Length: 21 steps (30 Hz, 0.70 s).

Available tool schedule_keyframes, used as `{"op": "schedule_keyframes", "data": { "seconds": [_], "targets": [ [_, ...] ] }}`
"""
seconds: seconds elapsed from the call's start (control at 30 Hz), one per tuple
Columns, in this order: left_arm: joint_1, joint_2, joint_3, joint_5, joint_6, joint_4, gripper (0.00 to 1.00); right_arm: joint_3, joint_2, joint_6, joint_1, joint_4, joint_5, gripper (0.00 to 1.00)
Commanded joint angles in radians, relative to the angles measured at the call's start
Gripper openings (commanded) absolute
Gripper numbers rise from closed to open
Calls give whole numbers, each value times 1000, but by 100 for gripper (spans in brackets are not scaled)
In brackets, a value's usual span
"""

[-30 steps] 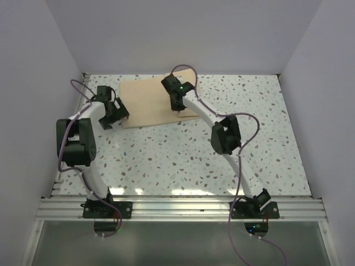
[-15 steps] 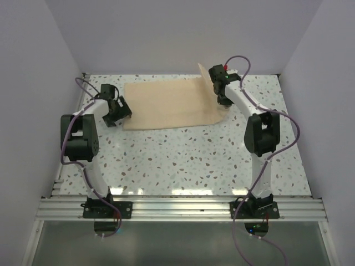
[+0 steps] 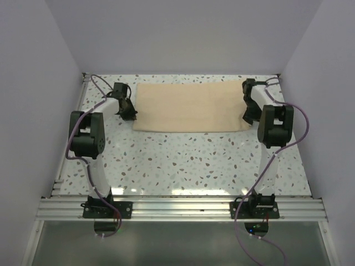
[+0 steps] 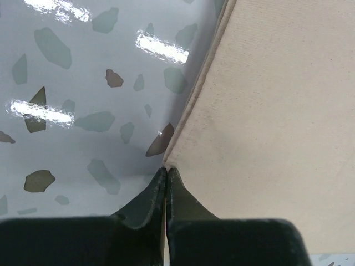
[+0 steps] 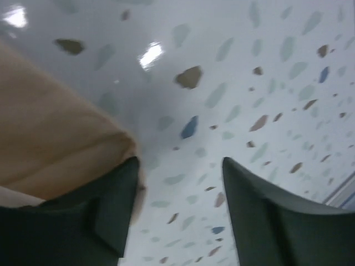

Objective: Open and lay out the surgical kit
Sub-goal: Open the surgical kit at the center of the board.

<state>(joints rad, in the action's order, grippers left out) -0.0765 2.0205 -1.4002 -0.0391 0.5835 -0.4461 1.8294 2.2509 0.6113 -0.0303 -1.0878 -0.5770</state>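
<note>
The surgical kit shows as a beige cloth wrap, spread flat as a wide rectangle at the back of the table. My left gripper is at the cloth's near left corner. In the left wrist view its jaws are shut, pinching the hemmed corner of the cloth. My right gripper is at the cloth's right edge. It stands open, with a rounded fold of cloth against its left finger and only table between the fingers.
The speckled white tabletop runs from the cloth to the metal rail at the near edge. Walls close in the left, back and right sides. Both arms' purple cables loop beside the cloth's ends.
The right arm swept from the middle to the far right, unfolding the cloth to full width, then opened. The left gripper shifted to the cloth's left corner and shut on it.
</note>
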Motion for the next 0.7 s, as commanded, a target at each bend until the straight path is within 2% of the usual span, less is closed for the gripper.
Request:
{"op": "schedule_keyframes", "data": {
  "seconds": [0.0, 0.03, 0.1, 0.23, 0.33, 0.4, 0.53, 0.67],
  "targets": [
    [11, 49, -11, 34, -14, -3, 0, -1, -13, 25, 95, -67, -46, 71],
    [12, 43, -3, 34, -19, 4, 0, 2, -20, 12, 99, -63, -44, 88],
    [11, 37, 0, 36, -24, 14, 0, 25, -40, -1, 101, -60, -47, 99],
    [12, 14, 1, 103, -45, 0, 0, 73, -85, -1, 101, -69, -43, 99],
    [20, -26, 42, 123, -63, -6, 0, 99, -137, -21, 101, -14, 46, 98],
    [27, -48, 70, 128, -73, 0, 0, 103, -161, -34, 101, 78, 129, 97],
    [60, -89, 133, 137, -83, 6, 0, 61, -206, -39, 99, 300, 432, 94],
    [70, -97, 127, 148, -91, -15, 0, 90, -137, 2, 92, 461, 606, 93]
  ]
}}
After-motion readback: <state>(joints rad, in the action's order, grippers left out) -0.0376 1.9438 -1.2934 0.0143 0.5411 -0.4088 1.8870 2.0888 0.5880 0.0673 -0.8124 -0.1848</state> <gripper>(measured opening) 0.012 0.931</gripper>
